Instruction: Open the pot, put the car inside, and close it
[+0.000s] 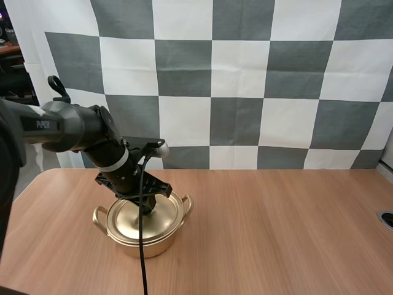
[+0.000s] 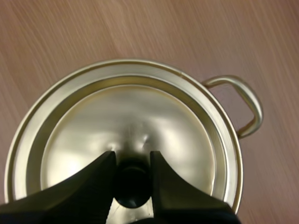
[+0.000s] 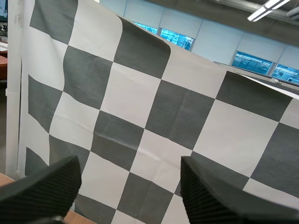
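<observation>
Pot look: a shiny golden pot (image 1: 146, 238), round and low, with a loop handle (image 2: 248, 104) on each side.
Lid: the golden lid (image 2: 140, 116) sits flat on the pot's rim, with a small black knob (image 2: 133, 185) in its middle.
Left pincer: my left pincer (image 2: 132, 164) comes down on the lid from above. Its two black fingers (image 2: 96, 184) press on the knob from both sides, so it is grasping the knob.
Pot place: directly under the left pincer, standing on the wooden table (image 1: 276, 227).
Inside of pot: covered by the lid, I cannot tell.
Right pincer: my right pincer (image 3: 130, 164) is released, its fingers are wide apart with nothing between them.
</observation>
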{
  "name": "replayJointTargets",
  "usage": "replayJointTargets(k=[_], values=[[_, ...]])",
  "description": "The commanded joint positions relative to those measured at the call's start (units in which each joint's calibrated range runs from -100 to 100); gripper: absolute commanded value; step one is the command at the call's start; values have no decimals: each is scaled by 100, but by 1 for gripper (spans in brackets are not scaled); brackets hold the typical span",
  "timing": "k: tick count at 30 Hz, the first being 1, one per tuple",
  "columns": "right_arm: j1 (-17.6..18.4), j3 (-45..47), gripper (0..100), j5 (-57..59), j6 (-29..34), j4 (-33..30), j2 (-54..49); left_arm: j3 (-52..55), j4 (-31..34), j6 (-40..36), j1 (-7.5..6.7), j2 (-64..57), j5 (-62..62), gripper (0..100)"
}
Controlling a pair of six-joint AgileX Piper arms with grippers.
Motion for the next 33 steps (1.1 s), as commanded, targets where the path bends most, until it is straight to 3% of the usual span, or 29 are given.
replayJointTargets(k=[1,13,17,23,29,33], values=[[-4,4,100,5,1,-6,-1,93,-1,28,-6,11,-115,0],[-4,4,100,5,1,-6,-1,119,-1,-37,-6,11,-214,0],[-4,4,100,5,1,-6,-1,119,-1,-49,-6,11,-214,8],[-4,4,100,5,1,-6,-1,119,-1,-38,-6,-74,-321,41],[-4,4,100,5,1,-5,-1,119,-1,12,-6,-218,-414,100],[-4,4,100,5,-9,76,-1,119,-1,236,-6,-228,-414,100]])
